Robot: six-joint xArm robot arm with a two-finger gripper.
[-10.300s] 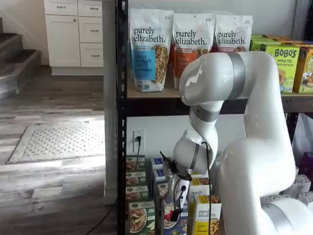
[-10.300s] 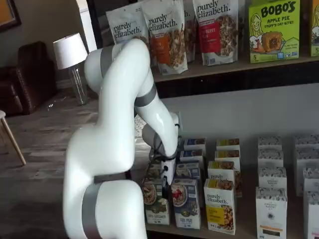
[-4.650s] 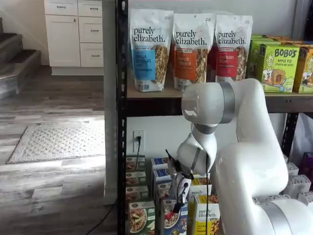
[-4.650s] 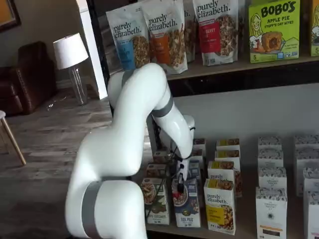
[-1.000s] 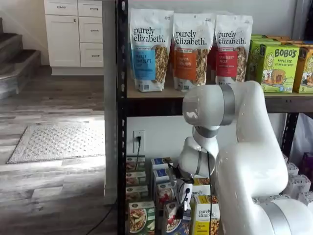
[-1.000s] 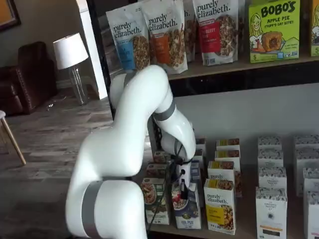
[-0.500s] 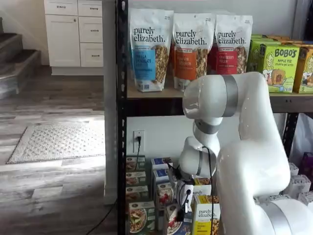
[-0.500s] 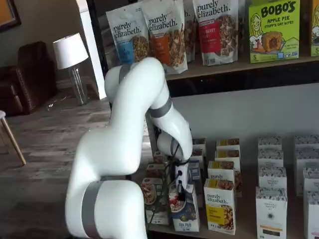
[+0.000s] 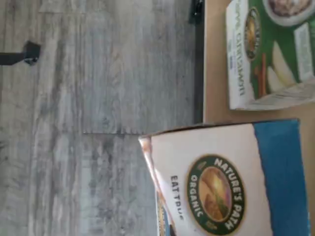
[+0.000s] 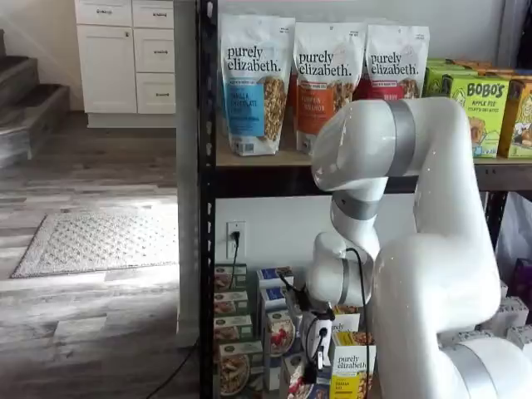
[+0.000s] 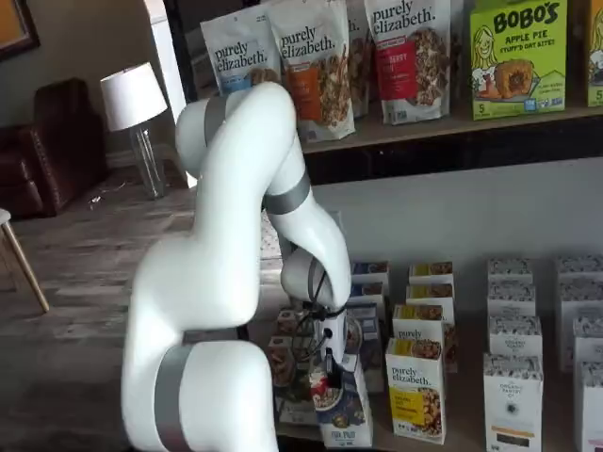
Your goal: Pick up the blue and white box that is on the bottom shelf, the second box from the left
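The blue and white box point(image 11: 343, 411) hangs tilted in my gripper point(image 11: 332, 373), drawn out past the front edge of the bottom shelf point(image 11: 465, 416). The black fingers are closed on its upper part. In a shelf view the gripper point(image 10: 318, 359) is low by the frame's edge with the box point(image 10: 294, 381) below it. The wrist view shows the box's white and blue top point(image 9: 216, 191) with a round Nature's Path logo, close under the camera, over the shelf's edge and the wood floor.
A green-and-white carton point(image 9: 268, 54) stands beside the box on the tan shelf board point(image 9: 214, 73). A yellow-and-white purely elizabeth carton point(image 11: 416, 391) and white cartons point(image 11: 513, 400) stand to the right. Granola bags point(image 11: 405, 56) fill the shelf above. A black rack post point(image 10: 206, 208) stands left.
The box has come forward out of its row and tilted, held in the fingers. The arm's elbow has risen and the wrist has dropped lower and toward the camera.
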